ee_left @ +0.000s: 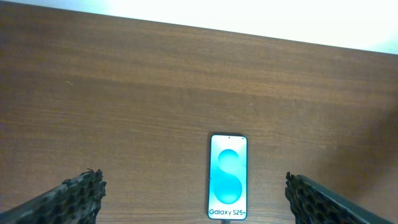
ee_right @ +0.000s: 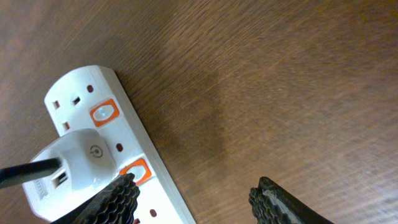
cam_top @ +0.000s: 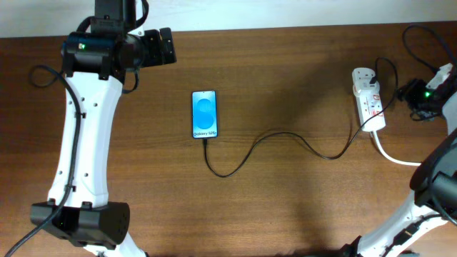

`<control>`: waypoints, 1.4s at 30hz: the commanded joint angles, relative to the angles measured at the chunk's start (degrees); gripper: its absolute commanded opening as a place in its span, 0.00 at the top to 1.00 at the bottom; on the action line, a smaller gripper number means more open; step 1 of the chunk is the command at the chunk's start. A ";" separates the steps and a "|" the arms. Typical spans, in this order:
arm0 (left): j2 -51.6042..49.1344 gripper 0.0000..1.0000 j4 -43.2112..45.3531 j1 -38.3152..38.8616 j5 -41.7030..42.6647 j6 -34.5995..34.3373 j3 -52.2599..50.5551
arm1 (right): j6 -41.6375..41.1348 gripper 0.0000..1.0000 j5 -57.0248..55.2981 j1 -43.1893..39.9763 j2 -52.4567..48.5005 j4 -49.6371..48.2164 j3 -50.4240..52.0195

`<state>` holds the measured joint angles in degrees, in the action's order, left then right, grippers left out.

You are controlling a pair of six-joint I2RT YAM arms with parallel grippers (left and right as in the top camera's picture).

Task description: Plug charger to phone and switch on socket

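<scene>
The phone (cam_top: 204,114) lies face up at the table's middle, its blue screen reading "Galaxy S25+"; it also shows in the left wrist view (ee_left: 228,177). The thin black charger cable (cam_top: 264,139) meets its bottom edge and curves right to a white adapter (ee_right: 74,155) plugged in the socket (cam_top: 369,100). The socket (ee_right: 158,180) has red switches. My left gripper (ee_left: 193,199) is open, above and behind the phone. My right gripper (ee_right: 196,199) is open, just to the right of the socket.
The socket's thick white cord (cam_top: 389,153) runs off toward the right arm. Black cables (cam_top: 418,36) loop at the far right corner. The left arm's white body (cam_top: 86,135) lies over the table's left side.
</scene>
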<state>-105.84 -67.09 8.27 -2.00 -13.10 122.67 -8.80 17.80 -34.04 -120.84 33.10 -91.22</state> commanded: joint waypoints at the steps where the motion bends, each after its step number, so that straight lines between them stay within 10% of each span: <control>1: 0.85 0.01 -0.13 -0.15 -0.81 -0.09 0.15 | 0.31 0.37 -0.22 2.03 -2.16 -0.52 0.04; 42: 0.85 0.01 -1.62 -0.13 -0.83 -0.09 0.15 | -2.43 0.37 -3.41 6.78 -6.97 0.31 0.79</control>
<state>-105.84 -68.45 8.27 -2.00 -13.10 122.67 -11.66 12.03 -28.10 -125.49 31.24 -91.13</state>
